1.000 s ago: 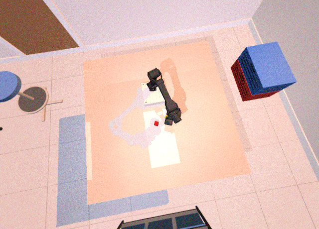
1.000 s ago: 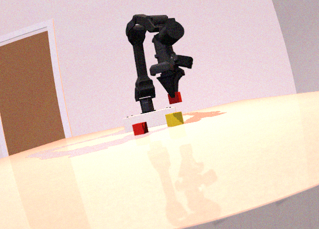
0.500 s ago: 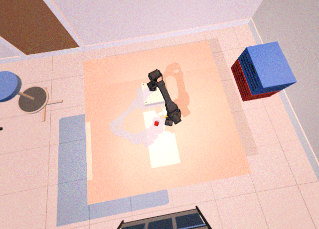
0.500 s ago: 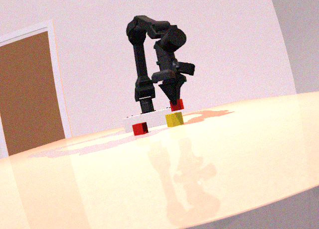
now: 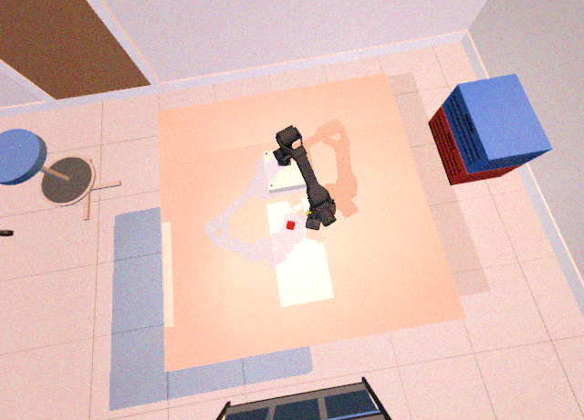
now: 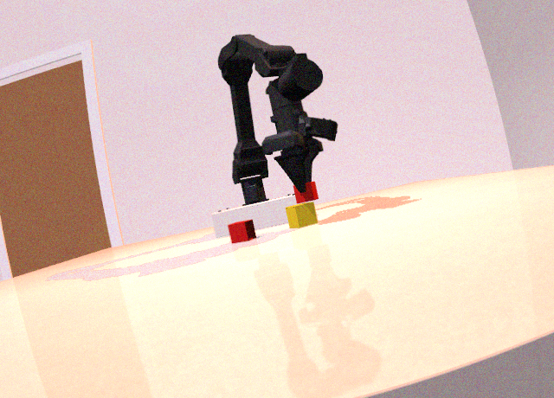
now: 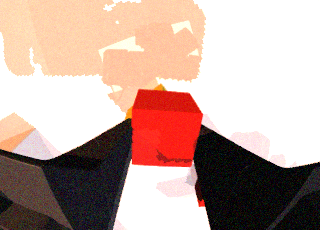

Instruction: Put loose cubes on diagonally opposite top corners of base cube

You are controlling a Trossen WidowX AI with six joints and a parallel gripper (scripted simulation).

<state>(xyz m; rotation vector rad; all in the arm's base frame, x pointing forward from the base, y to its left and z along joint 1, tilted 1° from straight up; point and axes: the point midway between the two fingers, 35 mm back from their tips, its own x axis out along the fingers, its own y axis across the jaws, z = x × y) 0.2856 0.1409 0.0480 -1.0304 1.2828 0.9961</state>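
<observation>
My gripper [image 6: 305,190] [image 7: 163,127] is shut on a red cube [image 6: 308,192] [image 7: 166,137]. The held cube is just above the yellow base cube [image 6: 301,215] [image 5: 308,213], with a thin gap showing between them in the exterior view. In the wrist view only small bits of the yellow cube show behind the held cube, so their exact alignment is hidden. The other red cube [image 5: 290,225] [image 6: 241,231] rests on the table, apart from the base cube. A small red patch of it shows beside the right finger in the wrist view.
The arm's white base plate [image 5: 285,180] [image 6: 250,217] is behind the cubes. A blue and red crate stack [image 5: 502,118] stands on the right, beyond the table [image 5: 377,274], and a blue stool [image 5: 18,156] on the left.
</observation>
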